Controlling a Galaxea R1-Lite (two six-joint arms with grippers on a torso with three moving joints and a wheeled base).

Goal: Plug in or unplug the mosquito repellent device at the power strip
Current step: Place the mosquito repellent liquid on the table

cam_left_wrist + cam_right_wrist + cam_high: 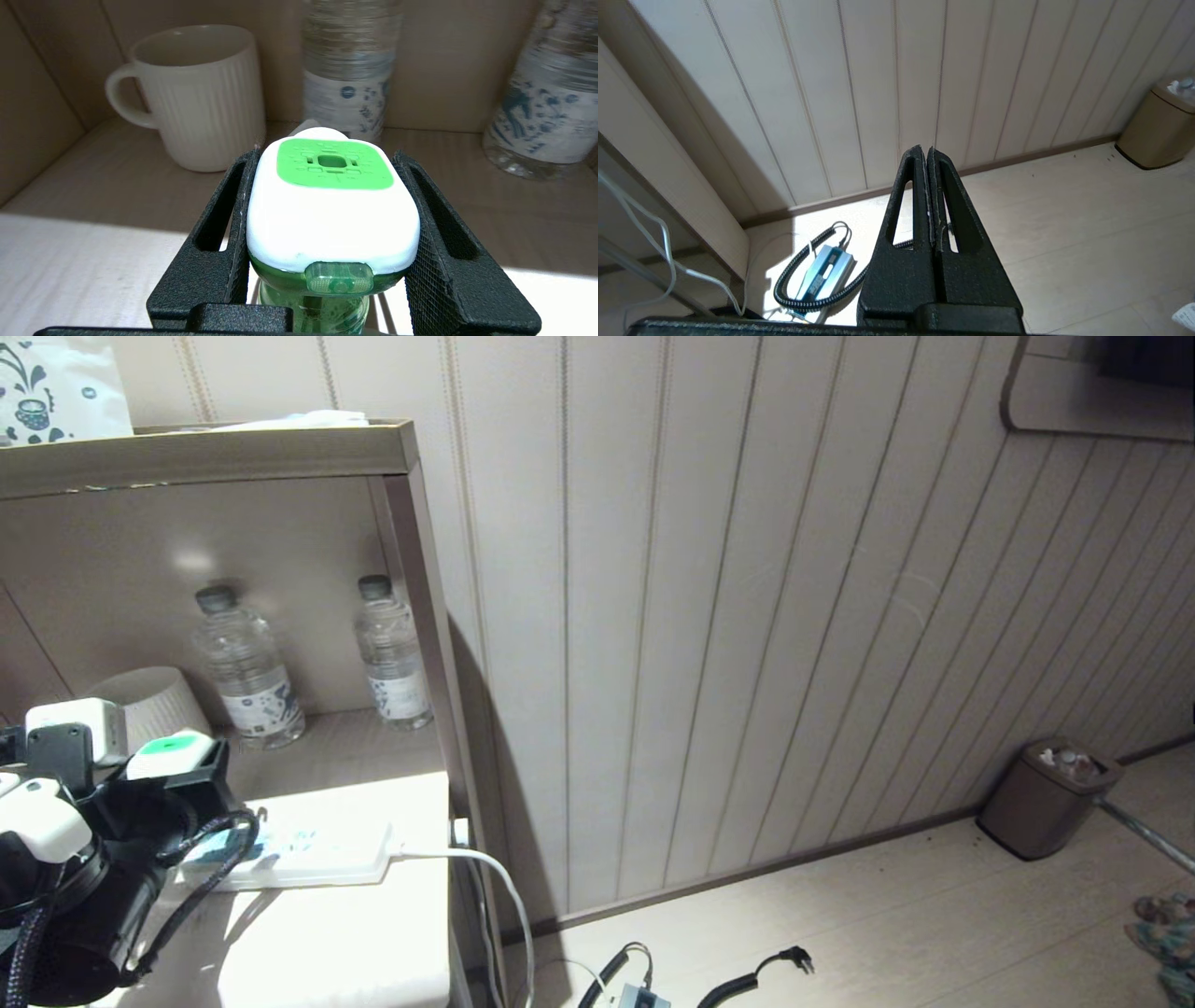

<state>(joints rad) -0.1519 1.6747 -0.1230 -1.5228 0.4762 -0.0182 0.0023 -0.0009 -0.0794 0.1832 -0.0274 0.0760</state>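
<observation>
my left gripper (329,224) clamps the mosquito repellent device (332,219); power strip (308,854) at 3 o'clock; r gripper (927,156) closed, empty.

Your left gripper (177,761) carries matte black fingers (212,233) with a fine pebbled texture, each cut through by a long slot. Behind it, at eight o'clock in the head view, you will find a black cylindrical wrist housing (93,905), rounded white shells (42,821) and braided black cables (224,859) looping off the wrist. Your right gripper (928,156) has the same textured black fingers (910,205), tapered, with long triangular cut-outs, on a black base block.
</observation>
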